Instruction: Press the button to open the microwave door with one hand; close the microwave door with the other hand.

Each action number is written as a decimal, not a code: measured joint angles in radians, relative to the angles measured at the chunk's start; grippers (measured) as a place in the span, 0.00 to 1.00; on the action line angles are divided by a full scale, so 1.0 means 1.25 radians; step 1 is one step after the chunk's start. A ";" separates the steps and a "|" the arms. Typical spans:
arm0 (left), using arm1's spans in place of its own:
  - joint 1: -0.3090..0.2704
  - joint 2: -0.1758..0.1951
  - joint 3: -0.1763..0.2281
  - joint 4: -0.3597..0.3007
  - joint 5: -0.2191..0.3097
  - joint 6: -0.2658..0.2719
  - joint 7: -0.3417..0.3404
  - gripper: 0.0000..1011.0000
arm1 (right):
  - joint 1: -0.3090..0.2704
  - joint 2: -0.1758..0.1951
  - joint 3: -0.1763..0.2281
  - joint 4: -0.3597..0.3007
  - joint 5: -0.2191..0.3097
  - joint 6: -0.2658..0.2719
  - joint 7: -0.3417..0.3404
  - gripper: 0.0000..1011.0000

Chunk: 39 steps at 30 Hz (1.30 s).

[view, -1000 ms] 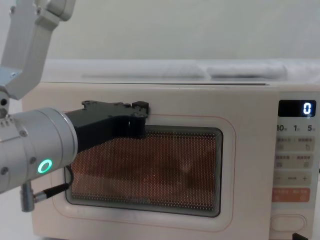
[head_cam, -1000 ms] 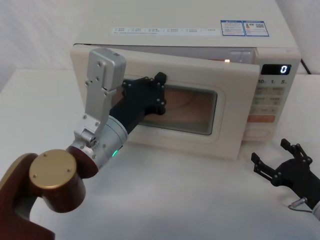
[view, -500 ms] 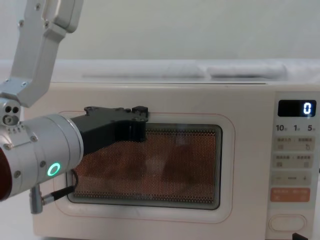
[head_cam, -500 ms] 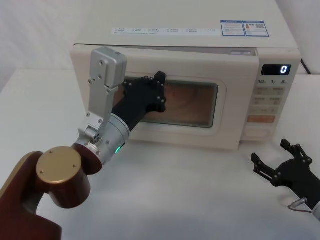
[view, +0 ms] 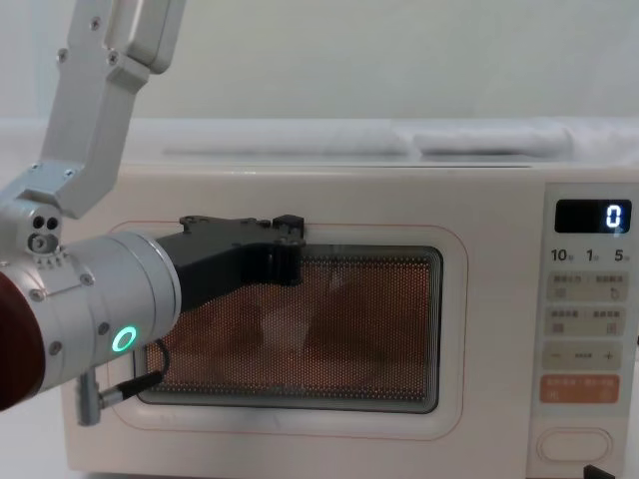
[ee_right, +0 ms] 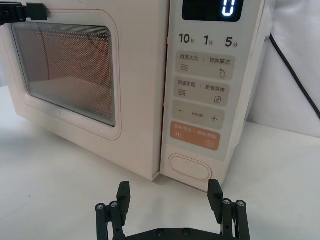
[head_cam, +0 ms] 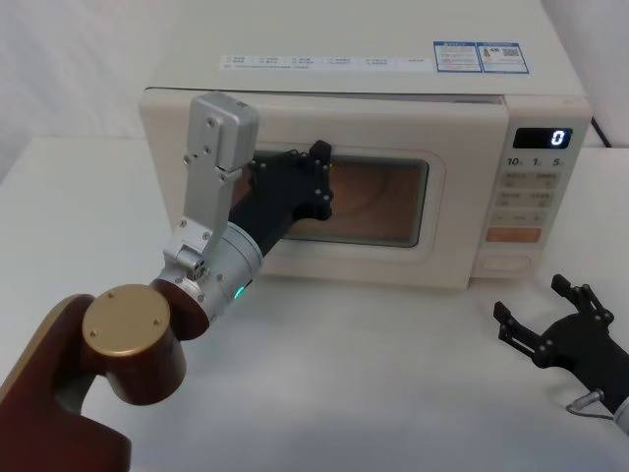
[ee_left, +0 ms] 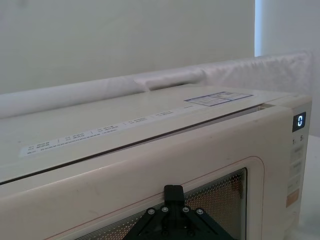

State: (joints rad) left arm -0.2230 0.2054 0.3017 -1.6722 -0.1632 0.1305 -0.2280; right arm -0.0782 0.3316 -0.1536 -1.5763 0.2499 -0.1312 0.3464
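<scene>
The cream microwave [head_cam: 344, 69] stands at the back of the table, its display reading "0". The microwave door [head_cam: 393, 258] still stands slightly out from the keypad strip, as the right wrist view shows too [ee_right: 140, 75]. My left gripper [head_cam: 319, 177] is shut and presses its tip against the door at the middle of the window's top edge. The wide cream button [head_cam: 508, 265] sits at the bottom of the keypad [ee_right: 189, 167] [view: 573, 444]. My right gripper [head_cam: 529, 295] rests open on the table in front of the button, not touching it [ee_right: 169, 190].
The white table [head_cam: 373, 374] has free room in front of the microwave. My left arm's brown elbow joint [head_cam: 128, 339] fills the near left. A black cable [ee_right: 295, 75] runs down behind the microwave's right side. White cloth hangs behind.
The door swung from wider ajar to nearly shut as my left gripper pushed forward with it. The right gripper has not moved.
</scene>
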 joint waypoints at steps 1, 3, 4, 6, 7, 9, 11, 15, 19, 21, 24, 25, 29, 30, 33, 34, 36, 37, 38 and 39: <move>0.000 -0.001 0.000 0.000 0.000 0.000 0.000 0.00 | 0.000 0.000 0.000 0.000 0.000 0.000 0.000 0.99; -0.001 -0.002 0.000 0.001 0.001 0.000 0.000 0.00 | 0.000 0.000 0.000 0.000 0.000 0.000 0.000 0.99; -0.001 -0.002 -0.001 0.001 0.001 0.000 0.000 0.00 | 0.000 0.000 0.000 0.000 0.000 0.000 0.000 0.99; -0.002 -0.004 -0.001 0.002 0.001 0.000 0.000 0.00 | 0.000 0.000 0.000 0.000 0.000 0.000 0.000 0.99; -0.003 -0.004 -0.001 0.002 0.002 0.000 0.000 0.00 | 0.000 0.000 0.000 0.000 0.000 0.000 0.000 0.99; -0.004 -0.005 -0.001 0.004 0.003 0.000 0.000 0.00 | 0.000 0.000 0.000 0.000 0.000 0.000 0.000 0.99; -0.005 -0.006 -0.001 0.005 0.003 0.000 -0.001 0.00 | 0.000 0.000 0.000 0.000 0.000 0.000 0.000 0.99; -0.008 -0.008 0.000 0.010 0.005 -0.001 -0.002 0.00 | 0.000 0.000 0.000 0.000 0.000 0.000 0.000 0.99; -0.012 -0.009 0.000 0.014 0.005 -0.001 -0.004 0.00 | 0.000 0.000 0.000 0.000 0.000 0.000 0.000 0.99; -0.013 -0.009 0.000 0.015 0.005 -0.001 -0.004 0.00 | 0.000 0.000 0.000 0.000 0.000 0.000 0.000 0.99; -0.015 -0.010 0.001 0.019 0.005 -0.001 -0.005 0.00 | 0.000 0.000 0.000 0.000 0.000 0.000 0.000 0.99; -0.016 -0.010 0.001 0.020 0.005 -0.002 -0.005 0.00 | 0.000 0.000 0.000 0.000 0.000 0.000 0.000 0.99; -0.018 -0.011 0.001 0.026 0.006 -0.003 -0.006 0.00 | 0.000 0.000 0.000 0.000 0.000 0.000 0.000 0.99; -0.019 -0.011 0.001 0.027 0.006 -0.003 -0.006 0.00 | 0.000 0.000 0.000 0.000 0.000 0.000 0.000 0.99; -0.021 -0.011 0.000 0.029 0.005 -0.003 -0.007 0.00 | 0.000 0.000 0.000 0.000 0.000 0.000 0.000 0.99; -0.021 -0.011 0.000 0.029 0.005 -0.003 -0.007 0.00 | 0.000 0.000 0.000 0.000 0.000 0.000 0.000 0.99; -0.021 -0.011 0.000 0.030 0.005 -0.003 -0.007 0.00 | 0.000 0.000 0.000 0.000 0.000 0.000 0.000 0.99; -0.022 -0.011 0.000 0.030 0.005 -0.003 -0.007 0.00 | 0.000 0.000 0.000 0.000 0.000 0.000 0.000 0.99; -0.022 -0.012 0.000 0.031 0.004 -0.003 -0.007 0.00 | 0.000 0.000 0.000 0.000 0.000 0.000 0.000 0.99; -0.022 -0.012 0.000 0.032 0.004 -0.003 -0.007 0.00 | 0.000 0.000 0.000 0.000 0.000 0.000 0.000 0.99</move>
State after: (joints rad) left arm -0.2510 0.1901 0.3011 -1.6327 -0.1581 0.1264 -0.2369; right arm -0.0782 0.3317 -0.1536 -1.5763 0.2499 -0.1312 0.3464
